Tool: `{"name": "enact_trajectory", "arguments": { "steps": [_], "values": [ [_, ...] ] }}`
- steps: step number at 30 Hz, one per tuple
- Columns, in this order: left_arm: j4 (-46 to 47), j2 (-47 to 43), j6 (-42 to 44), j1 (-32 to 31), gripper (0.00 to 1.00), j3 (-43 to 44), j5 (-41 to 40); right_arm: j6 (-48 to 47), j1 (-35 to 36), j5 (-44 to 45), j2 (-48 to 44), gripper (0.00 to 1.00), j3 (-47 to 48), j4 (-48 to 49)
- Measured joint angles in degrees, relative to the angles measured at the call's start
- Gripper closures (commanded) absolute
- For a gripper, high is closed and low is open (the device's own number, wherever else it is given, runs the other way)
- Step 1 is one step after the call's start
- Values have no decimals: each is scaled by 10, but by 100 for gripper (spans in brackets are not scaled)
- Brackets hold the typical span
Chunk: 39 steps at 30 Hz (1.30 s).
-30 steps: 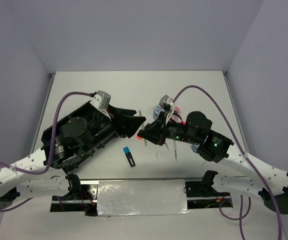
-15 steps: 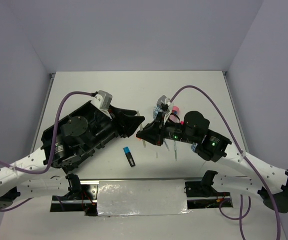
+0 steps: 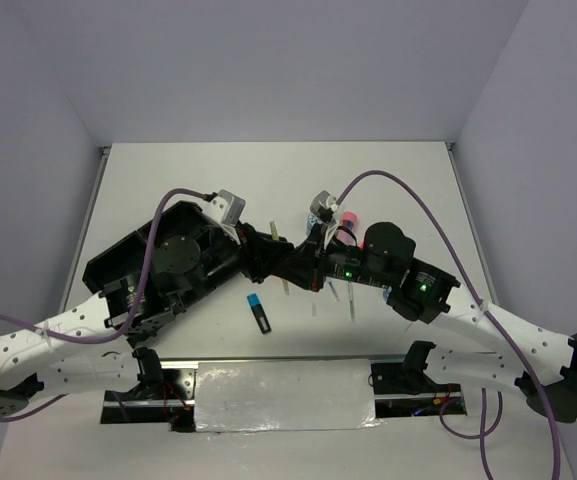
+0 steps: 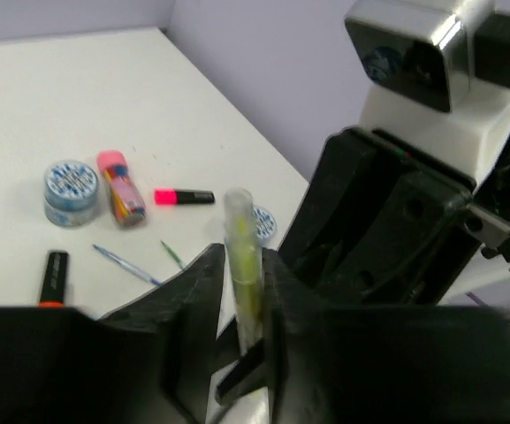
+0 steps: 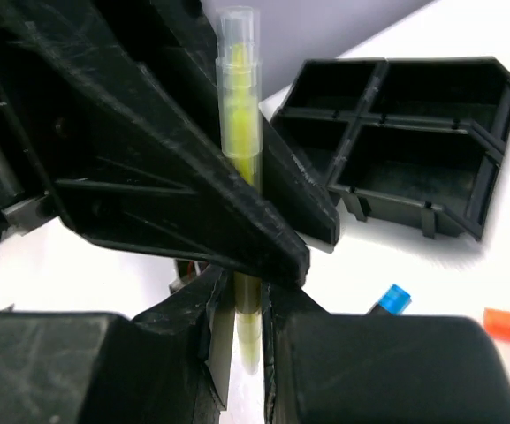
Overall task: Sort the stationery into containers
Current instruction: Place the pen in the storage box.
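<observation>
A yellow pen with a clear cap point(image 4: 240, 252) point(image 5: 237, 115) stands upright between both grippers above the table's middle. My left gripper point(image 4: 241, 296) point(image 3: 266, 256) is shut on its shaft. My right gripper point(image 5: 244, 305) point(image 3: 306, 266) is shut on the same pen, just below the left fingers point(image 5: 175, 177). The black organiser tray point(image 5: 414, 132) point(image 3: 96, 270) lies at the left, largely under the left arm. A blue-capped highlighter point(image 3: 259, 312) point(image 5: 394, 299) lies on the table near the front.
Beyond the grippers lie a tape roll point(image 4: 71, 181), a pink-orange tube point(image 4: 120, 187), a pink-capped highlighter point(image 4: 184, 196), a second tape roll point(image 4: 265, 219), an orange-capped highlighter point(image 4: 53, 278) and a thin blue pen point(image 4: 124, 263). The right arm's cable point(image 3: 408, 190) arcs overhead.
My left gripper has moved down and its jaws have shut on the yellow pen. The right gripper kept its grip and shifted slightly left.
</observation>
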Motion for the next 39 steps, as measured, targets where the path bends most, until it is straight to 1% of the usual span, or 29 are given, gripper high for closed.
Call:
{"name": "enact_trajectory", "arguments": {
  "steps": [1,3,4,5,6,7,8,9,12,15,17,20,23,25,26,29,31,35,38,39],
  "values": [
    [3,0,-7,0,89,-5,5,1,0,3,2,100,1,-2],
    [4,-1,-14,-1,98,-9,2,1,0,7,9,100,1,-1],
    [3,-1,-18,0,100,-9,2,1,0,9,11,96,1,3],
    [2,-1,-19,1,100,-9,0,2,0,10,12,90,1,3],
    [0,-1,-19,0,100,-9,-2,2,0,12,12,78,0,2],
    [-1,0,-19,0,100,-8,-3,2,0,17,12,35,0,3],
    [-2,2,-19,1,100,-7,-8,6,1,23,12,11,-1,3],
    [-12,4,-15,1,100,-4,-15,7,1,31,12,1,-2,3],
    [-43,12,4,13,100,3,-45,6,1,61,9,0,-10,4],
    [-84,24,43,61,100,17,-86,6,0,106,-8,0,-39,0],
    [-113,45,74,103,100,39,-130,6,-1,141,-29,0,-69,-16],
    [-118,81,132,157,100,47,-176,5,-2,184,-61,0,-108,-43],
    [-90,109,214,203,100,14,-199,4,-2,212,-99,0,-130,-75],
    [-79,144,263,230,100,-1,-199,3,-2,222,-123,0,-133,-92],
    [-77,167,283,248,100,-2,-186,3,-2,225,-133,0,-133,-98],
    [-72,237,325,295,100,-2,-146,2,-2,233,-164,0,-133,-119],
    [-74,269,340,317,100,-2,-128,1,-2,236,-188,0,-137,-127],
    [-65,277,353,329,100,-22,-122,1,-2,240,-235,0,-151,-140],
    [-47,266,351,334,92,-50,-118,1,-2,240,-257,0,-157,-139],
    [-42,261,350,335,88,-59,-117,1,-2,239,-259,0,-158,-139]
  ]
}}
